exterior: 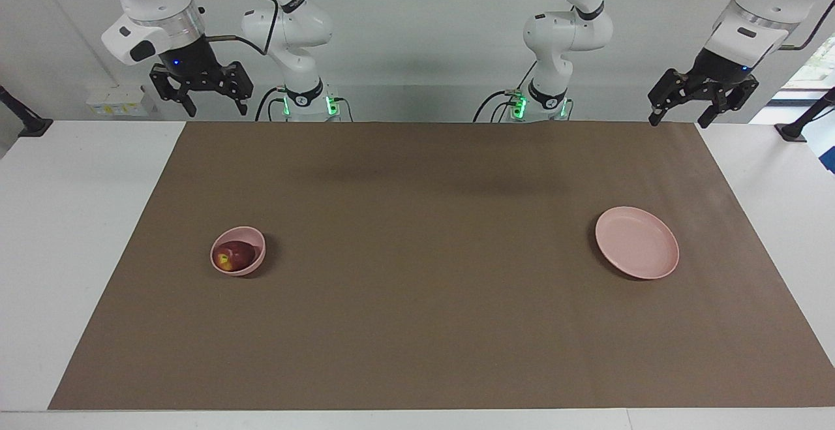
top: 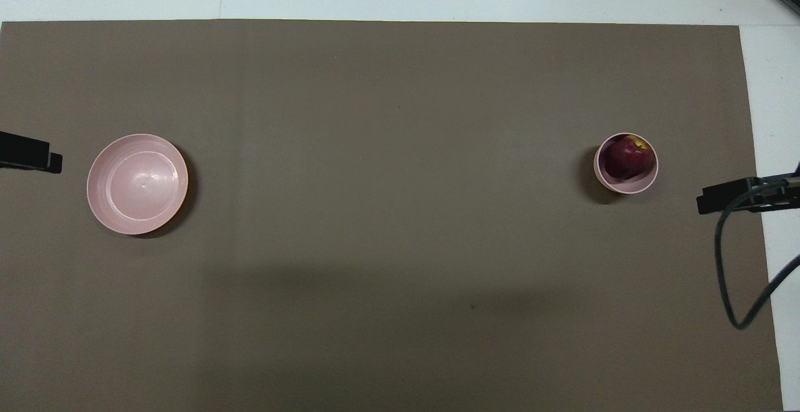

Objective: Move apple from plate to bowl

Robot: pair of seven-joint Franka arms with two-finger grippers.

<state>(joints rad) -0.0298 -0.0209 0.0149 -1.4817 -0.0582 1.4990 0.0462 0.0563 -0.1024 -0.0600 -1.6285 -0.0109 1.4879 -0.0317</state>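
The dark red apple (exterior: 233,256) (top: 627,156) lies inside the small pink bowl (exterior: 251,235) (top: 625,185) toward the right arm's end of the table. The flat pink plate (exterior: 637,242) (top: 137,184) lies bare toward the left arm's end. My right gripper (exterior: 216,105) hangs high in the air by the table's right end, fingers spread, empty. My left gripper (exterior: 678,117) hangs high by the table's left end, fingers spread, empty. In the overhead view only the tips of the left gripper (top: 28,154) and right gripper (top: 731,194) show.
A brown mat (exterior: 417,325) (top: 387,312) covers most of the white table (exterior: 78,221). A black cable (top: 731,262) loops down from the right arm over the mat's edge. Black stands (exterior: 26,123) sit at the table's corners by the robots.
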